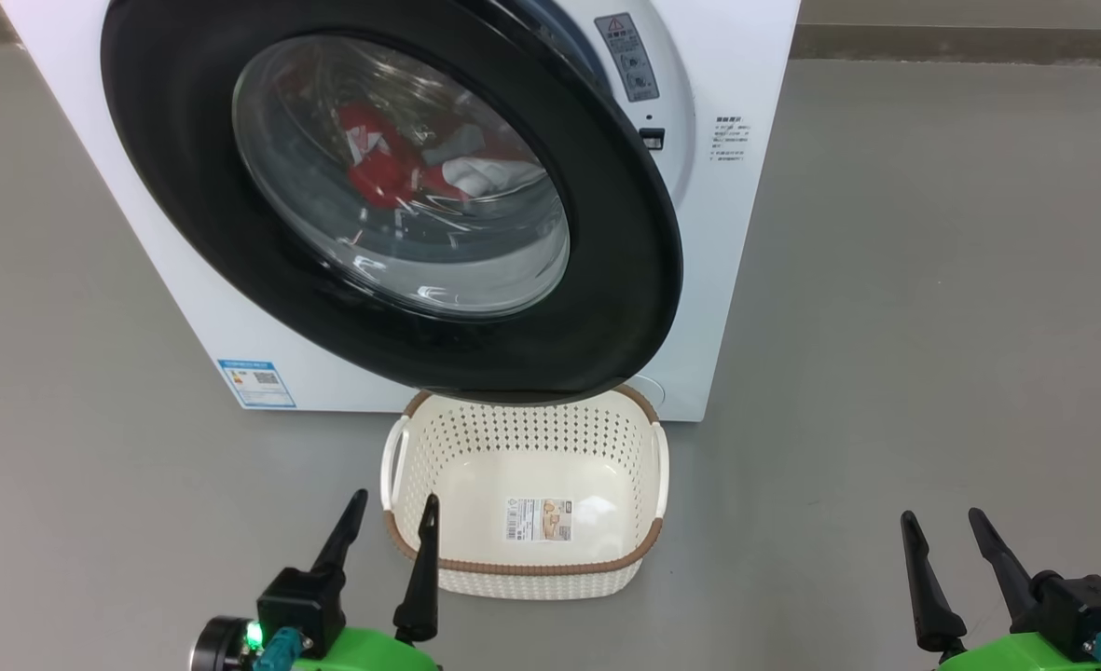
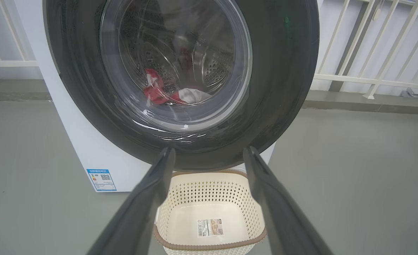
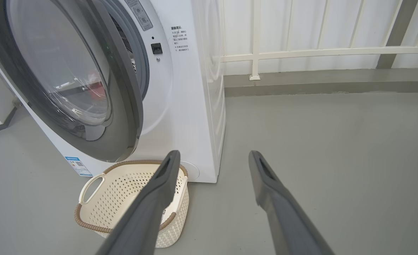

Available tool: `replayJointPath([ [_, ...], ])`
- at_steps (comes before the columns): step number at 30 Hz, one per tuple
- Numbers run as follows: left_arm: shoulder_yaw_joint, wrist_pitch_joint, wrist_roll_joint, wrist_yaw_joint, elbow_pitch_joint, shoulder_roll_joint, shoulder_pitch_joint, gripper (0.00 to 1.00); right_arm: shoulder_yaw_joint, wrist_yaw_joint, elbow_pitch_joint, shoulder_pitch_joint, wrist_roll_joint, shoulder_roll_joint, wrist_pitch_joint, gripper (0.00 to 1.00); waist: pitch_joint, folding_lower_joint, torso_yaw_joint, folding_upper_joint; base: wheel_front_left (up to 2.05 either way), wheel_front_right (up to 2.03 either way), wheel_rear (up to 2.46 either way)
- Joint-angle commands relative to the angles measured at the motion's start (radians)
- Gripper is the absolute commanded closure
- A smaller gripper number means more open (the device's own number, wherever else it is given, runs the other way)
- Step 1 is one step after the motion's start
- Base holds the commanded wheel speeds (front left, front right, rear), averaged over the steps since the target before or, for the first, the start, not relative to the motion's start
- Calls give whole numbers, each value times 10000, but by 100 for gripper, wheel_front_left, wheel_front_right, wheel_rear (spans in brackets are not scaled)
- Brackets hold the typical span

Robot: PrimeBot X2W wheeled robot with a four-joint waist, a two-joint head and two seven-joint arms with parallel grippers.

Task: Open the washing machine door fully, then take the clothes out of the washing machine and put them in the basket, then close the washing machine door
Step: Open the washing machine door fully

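Glossy black and stiff, the washing machine door point(image 1: 419, 261) hangs ajar over the basket point(image 1: 531, 566) — best hooked at its free right edge — with soft red clothes point(image 1: 382, 168) seemingly heaped inside; left gripper point(image 1: 395, 497) and right gripper point(image 1: 940, 513) gape, empty.

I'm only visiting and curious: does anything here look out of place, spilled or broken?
Nothing spilled or damaged. One oddity: the washing machine door hangs ajar, its black rim overhanging the back of the empty basket, with the red clothes seen through its glass.
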Motion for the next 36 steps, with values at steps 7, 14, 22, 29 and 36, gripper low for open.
replayJointPath([
  [7,342,-78,44,-12,-186,104,-94,0,232,6,-239,-206,76,-129,-64,0,12,0,12,0,0,0,0],
  [14,344,-78,10,-3,-208,102,-105,0,208,6,-321,-233,71,-128,-64,0,46,0,24,0,0,0,0],
  [22,348,-78,1,-3,-218,101,-128,0,81,6,-415,-253,117,-128,-64,100,85,0,25,0,0,0,0],
  [29,324,-78,-27,41,-260,100,-148,0,8,6,-720,-368,456,-128,-64,100,141,0,44,0,0,0,0],
  [36,323,-78,-49,83,-385,100,-256,0,-247,6,-1058,-1091,2584,-128,-64,100,363,0,80,0,0,0,0],
])
